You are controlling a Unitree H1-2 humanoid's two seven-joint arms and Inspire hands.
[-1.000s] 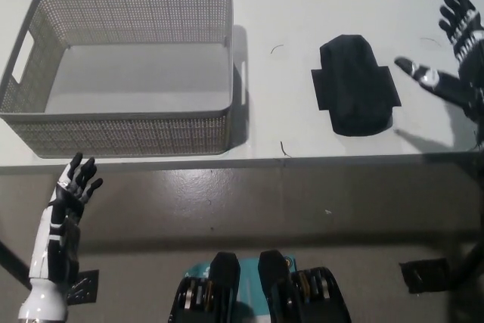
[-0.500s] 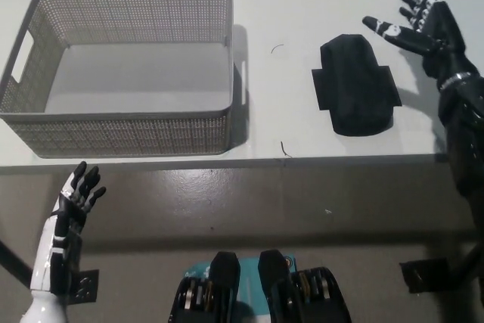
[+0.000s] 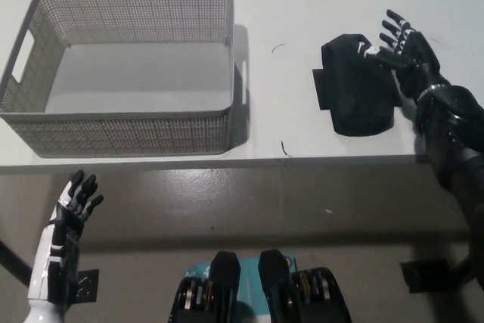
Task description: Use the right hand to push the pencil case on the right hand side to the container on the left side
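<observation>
Moving spread-fingered, right robot hand [image 3: 404, 54] hovers over edge of pencil case [image 3: 354, 87].

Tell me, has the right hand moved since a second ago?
Yes. The right hand has swung in leftward to the pencil case's right edge; the basket stayed put.

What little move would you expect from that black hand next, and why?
Probably a small move down and toward the front, beside the pencil case. The black right hand is open at the right edge of the flat black fabric pencil case, which lies on the white table well apart from the basket. The white left hand rests open, low at the left.
</observation>
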